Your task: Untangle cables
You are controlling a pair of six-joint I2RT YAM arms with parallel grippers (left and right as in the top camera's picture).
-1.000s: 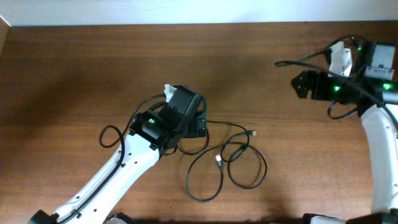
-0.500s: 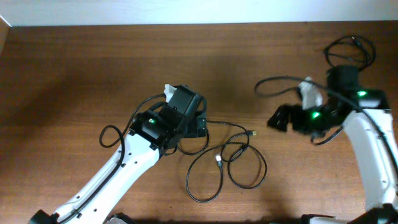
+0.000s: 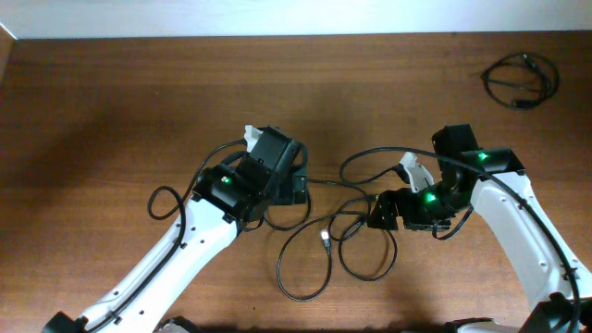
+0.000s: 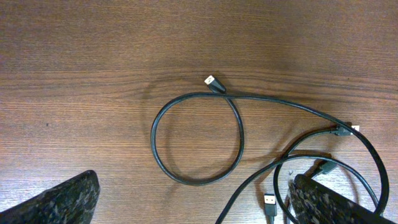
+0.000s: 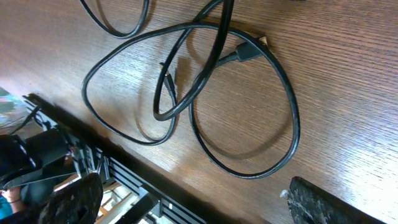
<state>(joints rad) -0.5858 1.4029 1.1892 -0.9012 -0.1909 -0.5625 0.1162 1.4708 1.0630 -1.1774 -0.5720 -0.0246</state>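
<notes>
The tangled black cables (image 3: 326, 238) lie as overlapping loops at the table's front middle. My left gripper (image 3: 298, 185) is open and empty at their left edge. In the left wrist view a round cable loop (image 4: 155, 134) and a USB plug (image 4: 270, 203) lie between and beyond the open fingers (image 4: 196, 180). My right gripper (image 3: 381, 213) is open and empty just right of the tangle. The right wrist view shows crossed cable loops (image 5: 291, 118) ahead of its fingers (image 5: 193, 186). Another cable (image 3: 523, 78) lies coiled by itself at the back right.
The right arm's own thicker black cable (image 3: 365, 155) arches above the tangle, and the left arm's cable (image 3: 159, 199) loops at the left. The table's front edge (image 5: 155, 165) runs close below the tangle, with a rack under it.
The right arm has swung from the back right corner down and left to the tangle. The coiled cable at the back right is now uncovered. The left arm has not moved.
</notes>
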